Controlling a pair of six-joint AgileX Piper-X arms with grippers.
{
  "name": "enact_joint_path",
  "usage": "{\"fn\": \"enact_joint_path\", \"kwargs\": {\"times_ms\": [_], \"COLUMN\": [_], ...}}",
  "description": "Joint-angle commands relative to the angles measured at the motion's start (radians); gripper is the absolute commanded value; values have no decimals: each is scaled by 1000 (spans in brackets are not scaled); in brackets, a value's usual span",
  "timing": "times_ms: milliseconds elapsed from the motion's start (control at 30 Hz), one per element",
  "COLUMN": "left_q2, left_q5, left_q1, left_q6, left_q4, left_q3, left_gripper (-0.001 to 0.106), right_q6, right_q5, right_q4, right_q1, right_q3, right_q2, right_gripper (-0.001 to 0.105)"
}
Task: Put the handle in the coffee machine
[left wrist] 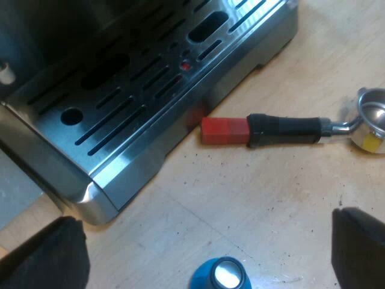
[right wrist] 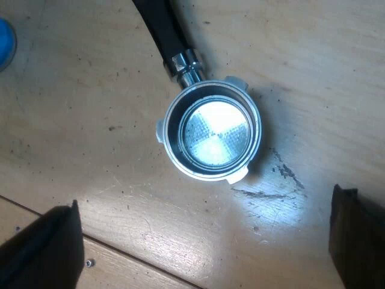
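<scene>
— Left wrist?
— My left hand (left wrist: 204, 244) is released over the bench (left wrist: 271, 186). The holder (left wrist: 283, 129) lies there, red end just beside the machine (left wrist: 138, 114).
— Right wrist?
— My right hand (right wrist: 201, 241) is released, above the holder (right wrist: 212, 137).

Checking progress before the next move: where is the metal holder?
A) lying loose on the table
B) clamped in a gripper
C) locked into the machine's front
A: the holder lies flat on the table, red end close by the espresso machine's base, nothing gripping it.
</scene>
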Motion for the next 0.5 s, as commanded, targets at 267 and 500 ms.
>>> {"fn": "enact_joint_path", "kwargs": {"times_ms": [267,500], "left_q2": [-1,-1], "left_q5": [17,26], "left_q1": [-5,-5], "left_q6": [-8,-5], "left_q4": [12,10], "left_q3": [-8,-8], "left_gripper": [83,83], "right_q6": [9,108], "right_q5": [15,11], "right_q4": [-9,-9], "right_q1": [3,3], "right_q3": [-13,-13], "right_q2": [-3,-3], "right_gripper": [84,84]}}
